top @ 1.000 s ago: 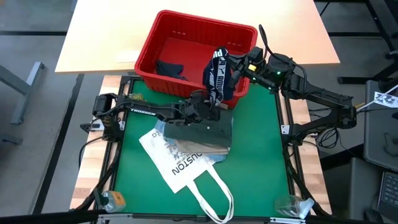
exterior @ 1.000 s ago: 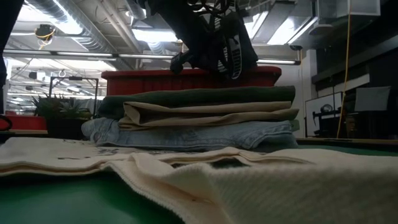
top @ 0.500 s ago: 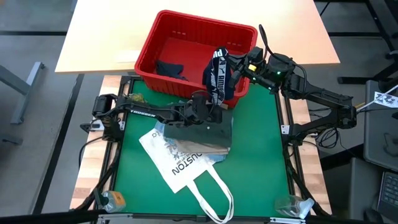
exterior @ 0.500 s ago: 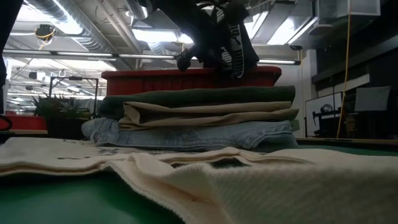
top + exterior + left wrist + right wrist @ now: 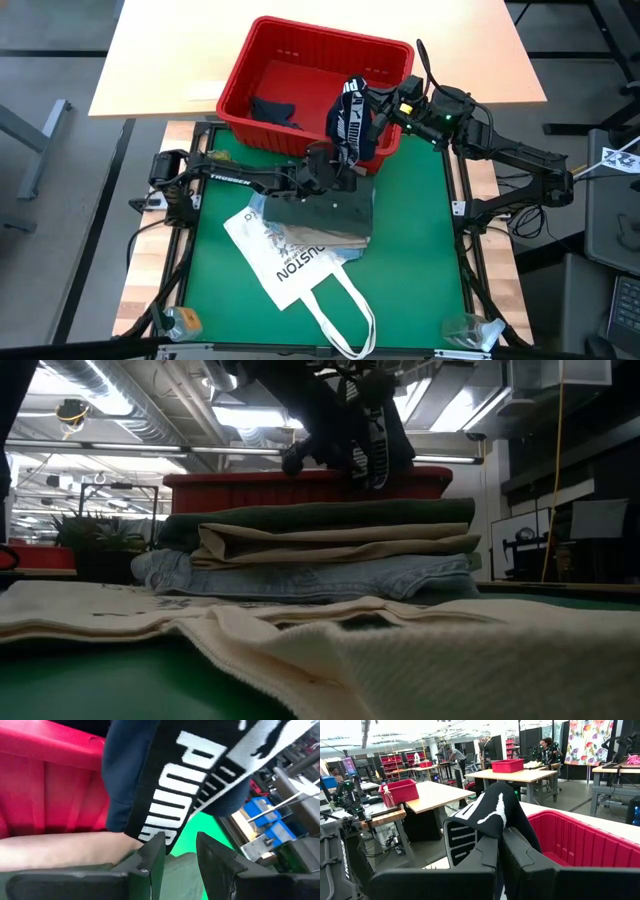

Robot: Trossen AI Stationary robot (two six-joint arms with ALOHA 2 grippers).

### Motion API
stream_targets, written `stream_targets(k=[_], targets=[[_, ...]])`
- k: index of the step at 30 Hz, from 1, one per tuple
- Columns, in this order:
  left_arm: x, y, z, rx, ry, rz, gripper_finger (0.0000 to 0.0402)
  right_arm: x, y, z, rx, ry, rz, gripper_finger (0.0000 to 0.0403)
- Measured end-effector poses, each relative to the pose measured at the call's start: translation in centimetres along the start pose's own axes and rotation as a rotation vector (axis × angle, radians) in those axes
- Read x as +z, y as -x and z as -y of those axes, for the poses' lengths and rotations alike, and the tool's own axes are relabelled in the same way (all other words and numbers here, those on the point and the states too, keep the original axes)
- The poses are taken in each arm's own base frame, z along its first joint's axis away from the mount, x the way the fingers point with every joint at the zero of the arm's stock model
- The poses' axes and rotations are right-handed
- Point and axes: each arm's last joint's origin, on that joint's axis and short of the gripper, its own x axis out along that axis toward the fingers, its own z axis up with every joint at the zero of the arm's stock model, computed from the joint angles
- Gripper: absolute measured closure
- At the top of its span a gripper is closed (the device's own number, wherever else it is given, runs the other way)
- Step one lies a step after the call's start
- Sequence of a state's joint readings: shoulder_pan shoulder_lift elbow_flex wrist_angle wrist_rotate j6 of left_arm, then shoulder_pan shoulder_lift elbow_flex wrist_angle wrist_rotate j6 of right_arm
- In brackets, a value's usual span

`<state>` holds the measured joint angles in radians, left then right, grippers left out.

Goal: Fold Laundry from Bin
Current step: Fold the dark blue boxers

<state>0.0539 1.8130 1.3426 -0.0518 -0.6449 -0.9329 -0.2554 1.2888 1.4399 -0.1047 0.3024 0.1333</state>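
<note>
Nothing moved — right hand (image 5: 372,103) clamps navy, white-lettered shorts (image 5: 350,128); left hand (image 5: 338,176) apart.

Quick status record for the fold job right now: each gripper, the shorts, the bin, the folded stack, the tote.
right gripper: shut on the navy shorts, over the bin's near rim
navy shorts: hanging from the right gripper, white lettering showing
left gripper: jaws apart at the lower edge of the shorts, above the stack; no grip visible
bin: red, one dark garment inside
folded stack: olive shirt on top, beige cloth, then jeans
tote bag: white, flat on the green mat, partly under the stack
</note>
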Motion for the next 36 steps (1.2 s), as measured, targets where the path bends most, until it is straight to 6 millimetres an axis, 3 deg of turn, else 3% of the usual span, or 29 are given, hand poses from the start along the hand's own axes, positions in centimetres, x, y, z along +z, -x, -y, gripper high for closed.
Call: stream_targets(k=[8, 16, 22, 25, 30, 36], targets=[[-0.3, -0.3, -1.3, 0.099, -0.054, -0.045, 0.0296, 0.0, 0.0, 0.0, 0.000, 0.000, 0.000, 0.0397], [0.0, -0.3, -1.7, 0.173, -0.075, 0.020, 0.0296, 0.0, 0.0, -0.1, 0.023, 0.000, -0.003, 0.0397], [0.8, -1.0, -2.4, 0.202, -0.224, 0.022, 0.0297, -0.2, 0.0, -0.2, 0.069, 0.003, -0.023, 0.0397], [1.0, -1.1, -2.5, 0.202, -0.263, 0.013, 0.0320, -0.4, 0.2, -0.1, 0.064, 0.011, -0.052, 0.0397], [0.8, -0.9, -2.3, 0.188, -0.341, -0.003, 0.0392, -0.5, 0.5, 0.0, 0.050, 0.020, -0.080, 0.0397], [1.1, 0.5, -1.6, 0.118, -0.381, -0.045, 0.0398, 0.1, 2.2, 0.5, 0.037, 0.027, -0.103, 0.0397]])
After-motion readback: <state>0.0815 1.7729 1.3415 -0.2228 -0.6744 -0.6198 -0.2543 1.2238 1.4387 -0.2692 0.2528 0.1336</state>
